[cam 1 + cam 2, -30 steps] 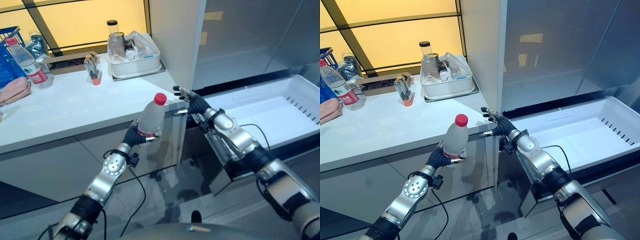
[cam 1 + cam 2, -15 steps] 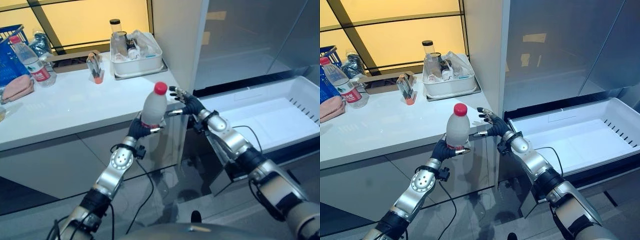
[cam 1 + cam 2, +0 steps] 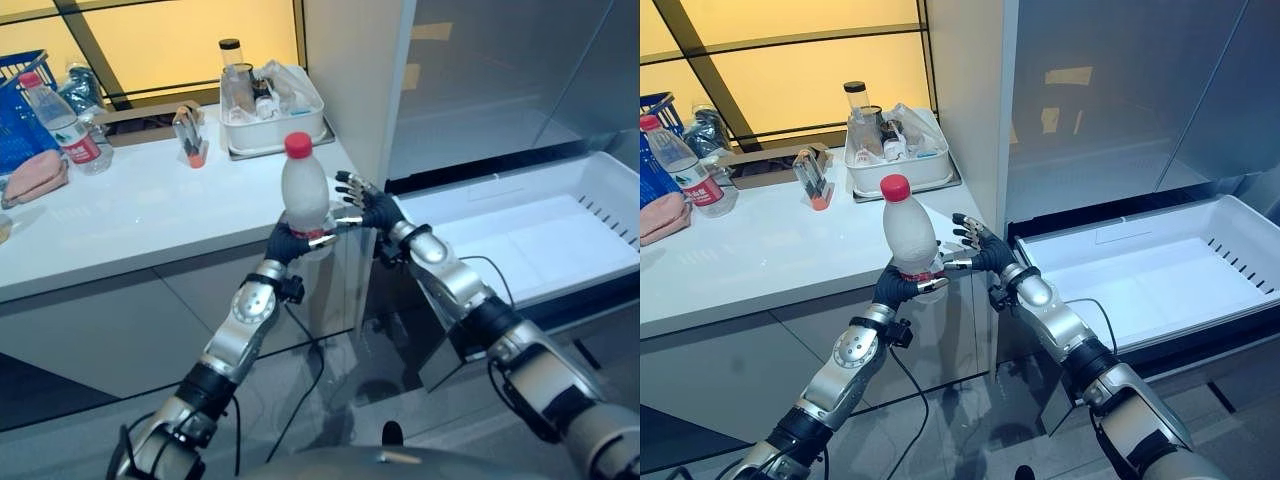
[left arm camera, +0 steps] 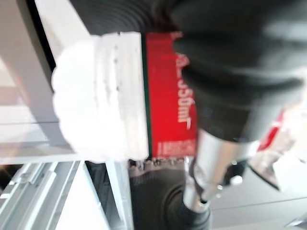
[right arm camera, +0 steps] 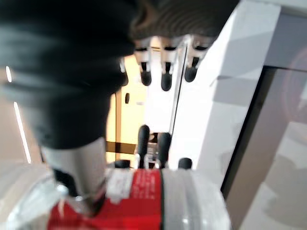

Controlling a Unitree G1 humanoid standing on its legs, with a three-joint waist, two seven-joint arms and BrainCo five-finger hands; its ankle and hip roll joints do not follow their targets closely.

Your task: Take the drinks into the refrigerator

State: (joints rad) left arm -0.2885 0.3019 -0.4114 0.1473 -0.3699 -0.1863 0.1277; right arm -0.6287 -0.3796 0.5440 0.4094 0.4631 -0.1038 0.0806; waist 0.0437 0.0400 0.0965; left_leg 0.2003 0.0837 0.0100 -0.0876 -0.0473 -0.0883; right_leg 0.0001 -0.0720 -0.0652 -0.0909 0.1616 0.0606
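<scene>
My left hand [image 3: 288,243] is shut on the lower end of a frosted water bottle [image 3: 304,192] with a red cap and a red label [image 4: 169,96], held upright over the counter's front corner. My right hand [image 3: 368,210] is open just right of the bottle, with its fingers [image 5: 165,76] spread towards the bottle's side; whether they touch it I cannot tell. Further right, a white refrigerator drawer [image 3: 600,170] stands pulled out below the grey refrigerator door [image 3: 500,70]. A second bottle [image 3: 60,122] stands on the counter at the far left.
The white counter [image 3: 150,215] carries a white tray of jars and bags [image 3: 275,128], a small holder with an orange base [image 3: 188,138], a pink cloth [image 3: 33,176] and a blue basket [image 3: 12,110]. A white cabinet side [image 3: 345,60] rises between counter and refrigerator.
My left hand has lifted the bottle and tipped it upright. My right hand has barely moved.
</scene>
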